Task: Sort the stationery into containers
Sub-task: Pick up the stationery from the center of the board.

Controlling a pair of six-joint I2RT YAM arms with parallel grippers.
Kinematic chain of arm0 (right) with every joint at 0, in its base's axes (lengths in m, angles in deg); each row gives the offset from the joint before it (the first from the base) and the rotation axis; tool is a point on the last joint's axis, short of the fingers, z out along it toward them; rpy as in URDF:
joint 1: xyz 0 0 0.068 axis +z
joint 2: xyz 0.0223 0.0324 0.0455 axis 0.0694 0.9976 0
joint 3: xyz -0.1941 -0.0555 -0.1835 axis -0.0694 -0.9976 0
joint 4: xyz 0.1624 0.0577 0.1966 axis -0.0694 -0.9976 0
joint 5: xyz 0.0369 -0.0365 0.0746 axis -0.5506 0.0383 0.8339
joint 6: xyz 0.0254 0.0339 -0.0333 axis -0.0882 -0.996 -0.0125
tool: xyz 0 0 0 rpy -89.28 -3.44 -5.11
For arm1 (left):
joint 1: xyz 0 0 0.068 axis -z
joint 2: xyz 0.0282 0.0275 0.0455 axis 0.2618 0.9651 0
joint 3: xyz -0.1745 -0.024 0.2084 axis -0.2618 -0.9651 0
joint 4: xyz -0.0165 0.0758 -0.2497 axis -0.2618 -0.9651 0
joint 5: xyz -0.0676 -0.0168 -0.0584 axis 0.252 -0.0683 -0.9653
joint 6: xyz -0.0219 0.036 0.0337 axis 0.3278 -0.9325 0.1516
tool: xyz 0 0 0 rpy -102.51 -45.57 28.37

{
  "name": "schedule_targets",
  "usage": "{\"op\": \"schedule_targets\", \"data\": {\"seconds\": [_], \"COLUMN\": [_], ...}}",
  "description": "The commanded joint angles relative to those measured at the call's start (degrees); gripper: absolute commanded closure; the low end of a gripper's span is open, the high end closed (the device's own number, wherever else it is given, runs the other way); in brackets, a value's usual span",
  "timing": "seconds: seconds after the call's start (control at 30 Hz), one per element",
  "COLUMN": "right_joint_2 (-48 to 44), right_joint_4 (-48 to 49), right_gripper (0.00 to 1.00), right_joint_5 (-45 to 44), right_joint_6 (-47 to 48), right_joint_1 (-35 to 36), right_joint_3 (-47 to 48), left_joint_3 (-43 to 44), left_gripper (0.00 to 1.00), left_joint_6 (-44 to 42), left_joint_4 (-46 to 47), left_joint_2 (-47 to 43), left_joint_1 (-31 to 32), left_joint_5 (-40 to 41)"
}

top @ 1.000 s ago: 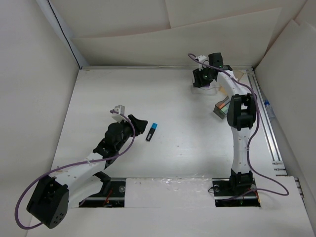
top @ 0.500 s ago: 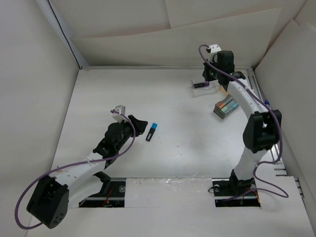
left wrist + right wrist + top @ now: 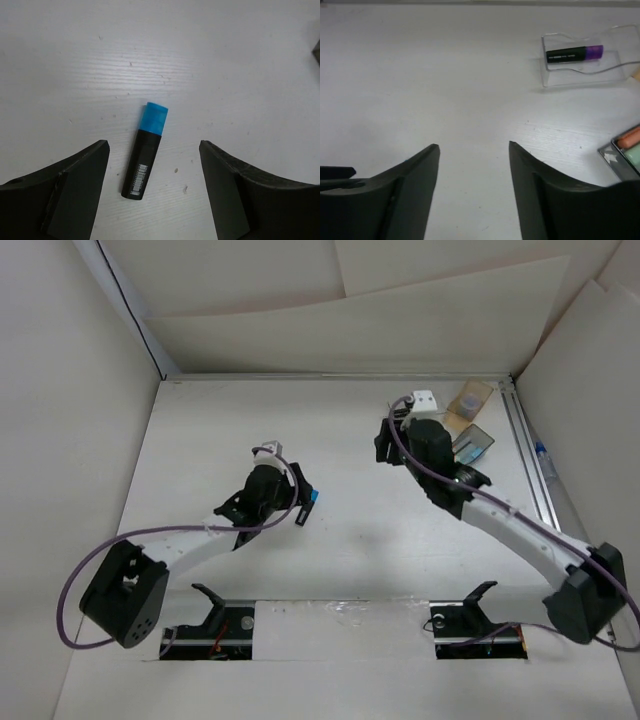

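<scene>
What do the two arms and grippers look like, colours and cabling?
Both left arm and right arm: white links, black joint housings, a purple cable looped along each. The left gripper and right gripper have two matte black wedge-shaped fingers each. Small pale block on each wrist.

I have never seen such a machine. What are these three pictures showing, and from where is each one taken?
Two robot arms are bolted to a white table. The wide picture comes from a fixed camera above. The other two come from cameras on the wrists; the dark shapes at the bottom are each tool's two fingers. The left tool is open over a black marker with a blue cap, which lies on the table, not held. The right tool is open and empty. Beyond it, a clear box holds a purple-capped marker.
</scene>
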State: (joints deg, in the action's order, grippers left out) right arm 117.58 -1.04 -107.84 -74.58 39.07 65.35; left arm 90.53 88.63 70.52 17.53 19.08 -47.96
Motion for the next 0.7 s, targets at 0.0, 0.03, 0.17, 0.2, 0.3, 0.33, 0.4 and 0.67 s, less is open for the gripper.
{"op": "schedule_targets", "data": {"seconds": [0.0, 0.03, 0.17, 0.2, 0.3, 0.33, 0.4, 0.67], "right_joint_2": [-10.2, -11.7, -17.7, -18.6, -21.2, -22.6, -24.0, -27.3], "right_joint_4": [4.6, 4.6, 6.2, 6.2, 7.3, 7.3, 8.6, 9.7], "right_gripper": [0.34, 0.34, 0.32, 0.32, 0.32, 0.32, 0.32, 0.32], "right_joint_5": [-9.3, -9.3, -12.1, -12.2, -13.3, -13.3, -13.3, -12.8], "right_joint_6": [-6.2, -6.9, -8.4, -9.1, -9.7, -9.7, -10.4, -10.9], "right_joint_1": [0.9, 0.9, 2.2, 2.2, 2.2, 2.2, 2.2, 2.2], "right_joint_3": [-5.2, -6.8, -13.7, -14.7, -17.2, -18.1, -19.3, -21.8], "left_joint_3": [5.9, 6.9, 8.3, 9.1, 10.6, 11.2, 11.7, 15.1], "left_gripper": [0.30, 0.28, 0.28, 0.31, 0.38, 0.41, 0.45, 0.55], "left_joint_6": [-2.8, -2.8, -3.3, -3.3, -3.3, -3.3, -3.3, -2.1], "left_joint_4": [-5.6, -6.7, -7.8, -7.8, -9.7, -9.7, -11.6, -16.1], "left_joint_2": [5.8, 7.3, 12.0, 12.7, 15.9, 17.7, 19.4, 24.2], "left_joint_1": [2.6, 2.7, 3.9, 3.9, 3.9, 3.9, 4.6, 10.2], "left_joint_5": [3.3, 4.8, 6.2, 6.2, 7.5, 8.3, 10.1, 15.2]}}
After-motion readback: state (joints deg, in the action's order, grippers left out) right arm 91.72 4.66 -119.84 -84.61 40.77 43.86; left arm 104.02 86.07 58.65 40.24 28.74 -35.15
